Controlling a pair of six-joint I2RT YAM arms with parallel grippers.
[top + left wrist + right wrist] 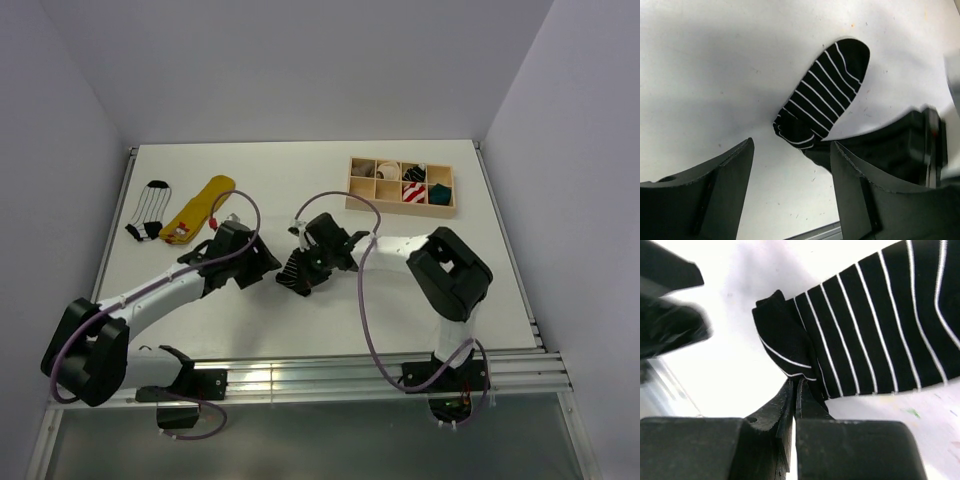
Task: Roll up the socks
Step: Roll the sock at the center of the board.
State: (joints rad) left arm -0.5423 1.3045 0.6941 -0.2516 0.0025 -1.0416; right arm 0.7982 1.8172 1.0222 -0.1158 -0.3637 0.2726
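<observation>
Right gripper (794, 387) pinches the limp black striped sock (865, 335) by its folded end, a sensible hold. Left gripper (791, 165), at its nine o'clock, hangs released.

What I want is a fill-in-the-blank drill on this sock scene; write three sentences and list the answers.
1. The right gripper is shut on the folded end of a black sock with thin ____ stripes.
2. The left gripper has its jaws ____, holding nothing.
3. The yellow sock lies on the ____ arm's side of the table.
Missing words: white; open; left.
</observation>
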